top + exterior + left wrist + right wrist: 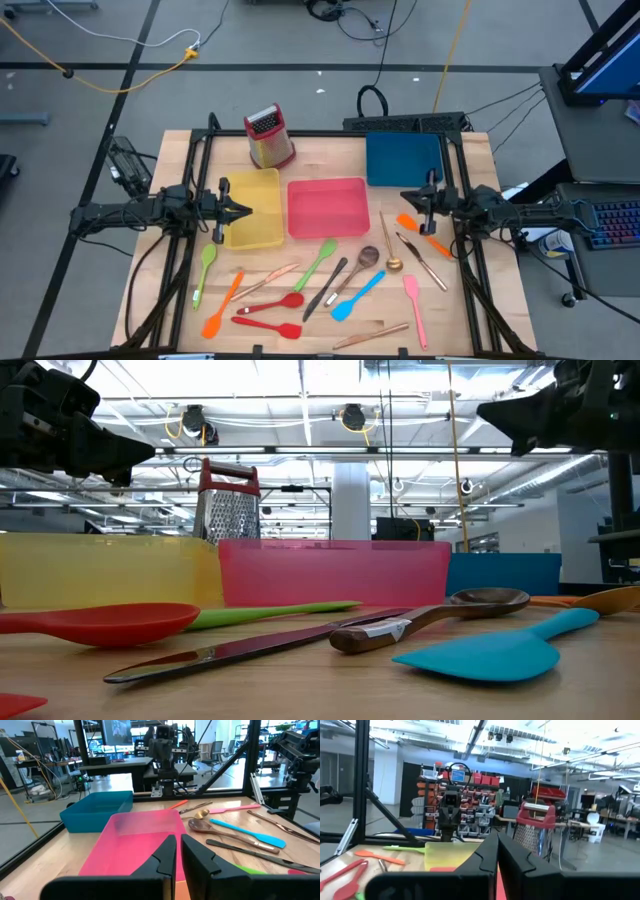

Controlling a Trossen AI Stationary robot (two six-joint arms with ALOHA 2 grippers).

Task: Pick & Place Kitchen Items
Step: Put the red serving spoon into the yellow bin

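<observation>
Several kitchen items lie flat on the near half of the wooden table: a green spatula (204, 272), an orange spatula (222, 305), a red spoon (272, 303), a green spoon (315, 262), a dark knife (325, 288), a wooden spoon (358, 268), a blue spatula (357, 296) and a pink spatula (415, 308). My left gripper (243, 211) hovers shut at the table's left, over the yellow tray's left rim, pointing level. My right gripper (406, 196) hovers shut at the right, tipped slightly upward, above an orange utensil (420, 232). Neither holds anything.
A yellow tray (255, 230), a pink tray (327, 232) and a blue tray (404, 158) stand across the table's middle and far right. A red-topped metal grater (268, 137) stands upright at the far edge. Black frame rails run along both sides.
</observation>
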